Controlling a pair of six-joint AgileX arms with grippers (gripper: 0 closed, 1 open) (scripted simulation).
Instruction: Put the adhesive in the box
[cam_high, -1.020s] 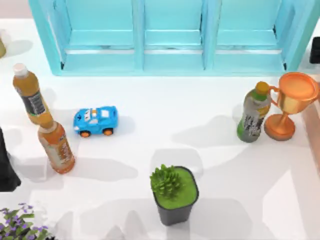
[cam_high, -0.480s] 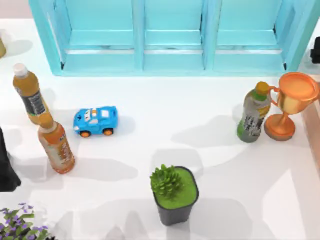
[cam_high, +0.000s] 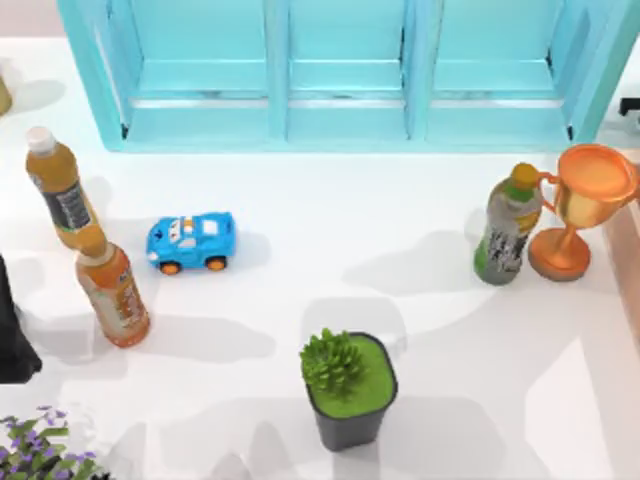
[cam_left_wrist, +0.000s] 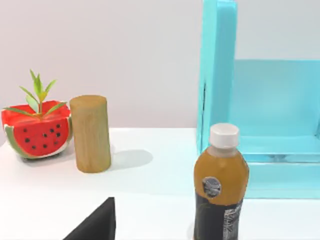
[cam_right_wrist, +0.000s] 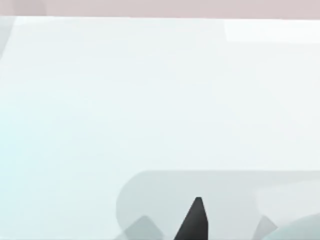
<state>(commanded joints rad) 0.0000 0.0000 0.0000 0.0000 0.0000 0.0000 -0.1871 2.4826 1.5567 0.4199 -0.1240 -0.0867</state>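
Evidently my right arm (cam_high: 632, 103) has withdrawn to a sliver beside the turquoise cabinet (cam_high: 340, 125), at its right end. The right end effector (cam_right_wrist: 195, 222) sits over bare tabletop (cam_right_wrist: 160, 100); I cannot tell its opening. I cannot place the adhesive, so I judge the grasp not yet begun. My left arm (cam_high: 12, 335) sits parked, forward-left of the cabinet.

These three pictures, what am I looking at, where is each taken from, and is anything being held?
It is a simulated two-armed AgileX robot at a white table. One camera looks down from above; the other two ride on the wrists. From above you see a turquoise box, two orange bottles, a toy car, a green bottle, a trophy and a potted plant. The left wrist camera shows a wooden cylinder and a watermelon pot. I see nothing being held.
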